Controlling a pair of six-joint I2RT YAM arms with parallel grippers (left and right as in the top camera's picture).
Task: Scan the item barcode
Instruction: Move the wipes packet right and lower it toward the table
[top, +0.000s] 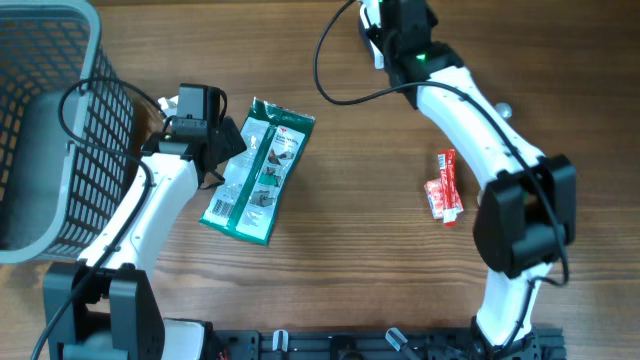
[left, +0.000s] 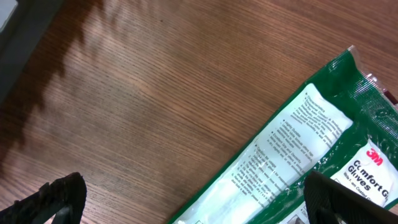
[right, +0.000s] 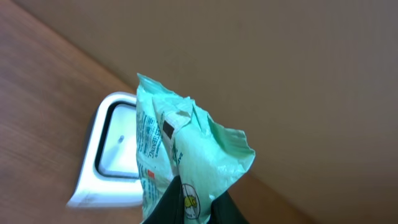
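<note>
- Well, from overhead, the right hand (top: 385, 28) is stretched out to the far edge of the worktop (top: 360, 250). What it carries is hard to make out from up here. The left hand (top: 225, 155) hovers over a green glove pack (top: 262, 175) lying flat near the basket (top: 60, 150). A red packet (top: 443, 185) lies well apart on the right. Both look to me like items waiting their turn.
- At the left wrist, the fingers (left: 59, 198) are spread wide and grip nothing. One shows at each side of the view, above the glove pack. I'd say that hand is only poised for a pickup.
- At the right wrist, the hand is pressed together, pinching a mint-green pouch (right: 186, 149) by its lower end. The pouch stands up in the air, just in front of the white scanner (right: 106, 155). Gripping it low probably leaves the print uncovered. There is a small dark mark near the top fold, but I cannot tell whether that is the barcode.
</note>
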